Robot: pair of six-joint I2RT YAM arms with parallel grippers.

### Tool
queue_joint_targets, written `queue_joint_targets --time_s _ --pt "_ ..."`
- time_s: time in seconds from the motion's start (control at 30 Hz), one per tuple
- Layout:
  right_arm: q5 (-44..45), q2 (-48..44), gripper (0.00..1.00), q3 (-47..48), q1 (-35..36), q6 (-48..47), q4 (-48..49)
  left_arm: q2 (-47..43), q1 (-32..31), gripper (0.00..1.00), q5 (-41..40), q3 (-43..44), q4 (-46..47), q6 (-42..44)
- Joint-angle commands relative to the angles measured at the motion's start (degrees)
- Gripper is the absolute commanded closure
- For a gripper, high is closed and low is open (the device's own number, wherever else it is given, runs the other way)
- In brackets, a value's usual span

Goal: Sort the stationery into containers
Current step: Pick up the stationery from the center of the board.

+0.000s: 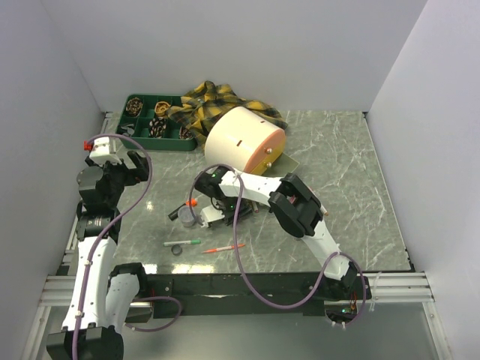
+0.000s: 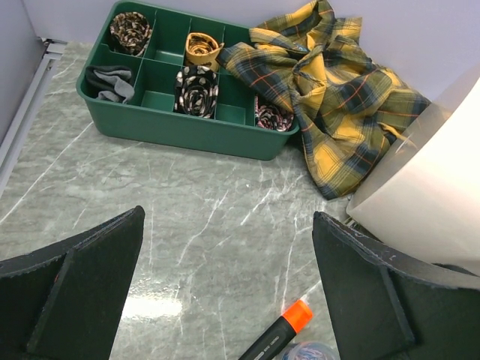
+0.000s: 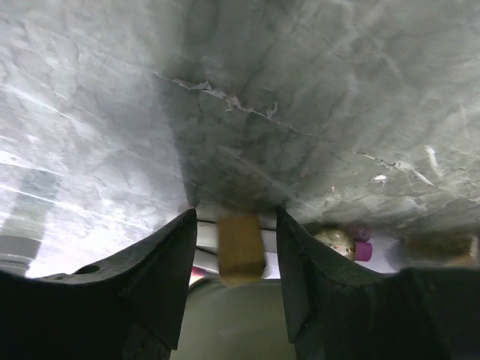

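Observation:
My left gripper (image 2: 229, 217) is open over bare marble, apart from the black highlighter with an orange cap (image 2: 277, 337) just below it. The dark green divided tray (image 2: 161, 124) and the cream drum (image 2: 427, 195) lie beyond. From above, the left gripper (image 1: 139, 165) sits left of the highlighter (image 1: 187, 206), a grey tape roll (image 1: 186, 217), a green pen (image 1: 182, 243) and an orange pen (image 1: 223, 248). My right gripper (image 1: 208, 219) points down beside them. Its jaws (image 3: 232, 217) stand open either side of a blurred tan block (image 3: 238, 247), with a gap on both sides.
The yellow-and-black plaid cloth (image 1: 217, 101) lies between the tray (image 1: 142, 105) and the drum (image 1: 240, 142). Rolled patterned items fill several tray compartments. A gold ball (image 3: 335, 240) and a pink piece (image 3: 362, 250) show behind my right fingers. White walls enclose the table.

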Motion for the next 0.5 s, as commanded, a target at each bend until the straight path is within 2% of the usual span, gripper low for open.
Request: queue_joint_targets --time_s 0.0,0.1,0.13,0.23,0.37,0.47 --pt "2.94 0.92 0.47 -2.68 -0.73 -2.03 3.69 -0.76 0.53 0.01 0.82 0.67 1.22 -0.28" --pt "2.94 0.75 0.55 -3.29 -0.64 -1.77 3.87 -0.93 0.62 0.01 0.90 0.59 1.05 -0.37" --pt "2.94 0.48 0.62 -3.47 -0.56 -1.51 4.13 -0.93 0.62 0.01 1.08 0.50 1.13 -0.37" --pt "3.03 -0.48 0.75 -4.34 -0.29 -1.16 4.31 -1.02 0.71 0.00 1.43 0.41 1.40 -0.54" --pt "1.63 -3.20 0.86 -4.70 1.72 0.07 2.65 -1.11 0.71 0.01 2.04 0.24 2.10 -0.72" --pt "-0.39 -5.92 0.89 -3.03 3.04 1.39 -0.25 -1.20 0.80 0.01 2.31 0.59 2.54 -0.72"
